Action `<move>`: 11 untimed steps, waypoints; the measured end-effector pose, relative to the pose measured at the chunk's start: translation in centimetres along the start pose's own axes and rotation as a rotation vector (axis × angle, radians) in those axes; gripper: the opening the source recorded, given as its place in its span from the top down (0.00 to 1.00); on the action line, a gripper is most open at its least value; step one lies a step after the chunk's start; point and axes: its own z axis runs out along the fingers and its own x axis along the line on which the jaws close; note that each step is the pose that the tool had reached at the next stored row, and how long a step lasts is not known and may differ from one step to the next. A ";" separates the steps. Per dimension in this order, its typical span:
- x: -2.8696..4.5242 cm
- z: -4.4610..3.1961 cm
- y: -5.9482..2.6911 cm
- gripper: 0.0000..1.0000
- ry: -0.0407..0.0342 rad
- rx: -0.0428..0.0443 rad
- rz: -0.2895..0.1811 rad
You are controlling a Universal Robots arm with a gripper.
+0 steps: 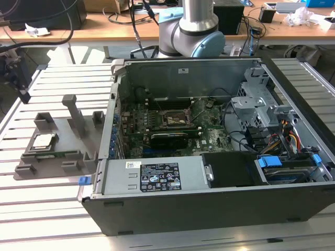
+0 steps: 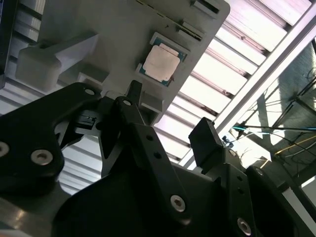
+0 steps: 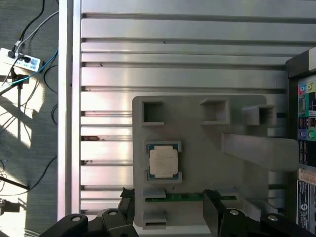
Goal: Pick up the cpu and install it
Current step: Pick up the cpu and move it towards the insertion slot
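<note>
Black fingers [image 2: 148,143] of the tool [image 2: 170,113] sit closest to the lens in both wrist views; they stand wide apart, nothing between them.

Risks, as I judge them:
- cpu [image 3: 163,162] lies flat in a shallow square nest on the grey holder [image 3: 197,138]; raised lips hug its corners; little edge is on offer, so a finger could land on a lip instead of the chip and the grip would slip or tip it.
- green memory stick [image 3: 187,197] lies in a slot of the same holder, between the tool [image 3: 169,197] and the cpu; a descent set slightly short could strike it.
- holder appears to rest loose on the slatted worktop [image 3: 173,49]; an off-centre squeeze might shove it sideways.
- chip is thin and its top smooth; a skewed closing could cock it in the nest.

Position: cpu [image 2: 160,64] lies beyond the fingertips and below them, apart from both, no contact; it sits roughly on the line midway between the two fingers, squared to them as far as I can tell.

Exterior view: cpu [image 1: 43,141] rests on the holder [image 1: 63,151], outside the open computer case [image 1: 209,188] and well apart from the socket [image 1: 176,119] inside it.
</note>
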 end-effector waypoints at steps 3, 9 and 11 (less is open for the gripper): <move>0.01 0.19 0.00 0.34 0.0000 0.0000 0.000; 0.02 0.74 -0.01 0.34 -0.0001 -0.0001 0.000; 0.03 0.91 -0.01 0.34 0.0000 0.0000 0.000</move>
